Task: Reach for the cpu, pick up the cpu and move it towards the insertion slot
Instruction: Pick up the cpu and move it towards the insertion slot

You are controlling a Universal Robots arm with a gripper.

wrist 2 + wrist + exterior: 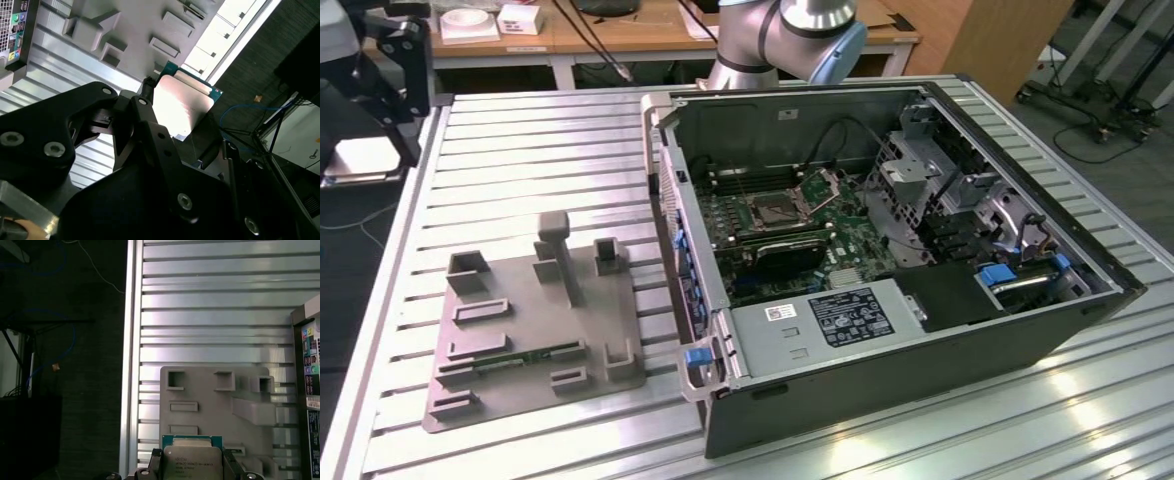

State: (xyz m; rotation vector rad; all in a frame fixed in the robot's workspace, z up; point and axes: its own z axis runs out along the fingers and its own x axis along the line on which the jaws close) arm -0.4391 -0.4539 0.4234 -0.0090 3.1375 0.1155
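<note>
- Pincer state: in the first wrist view the black two-finger pincer (192,456) is clamped on the cpu (192,466), a thin square chip with a silver-grey metal top plate and a green rim. One finger bears on each of two opposite edges.
- Cpu location: the chip hangs outside the open black computer case (881,390), over the grey moulded plastic fixture tray (520,330). The tray lies on the ribbed aluminium tabletop (520,150) beside the case, on the exterior view's left. The chip appears clear of the tray's pockets.
- Target location: the insertion slot (778,210) is a square dark socket with a shiny silver frame. It sits inside the case on the green board, well apart from the tray. Its hinged metal flap (825,185) stands raised, so the socket is exposed.
- Step in hand: reach and pick-up are judged complete. The transfer towards the slot is the open step, with most of the travel remaining.
- Arm: the silver and blue arm (787,40) shows beyond the far side of the case.
- Requirement for the move: the path must clear the case's near side wall. The chip must be kept level and square to the socket frame. The grip must hold without sliding on the thin edges.
- Caution: the raised flap and the cables inside the case stand close to the socket.
</note>
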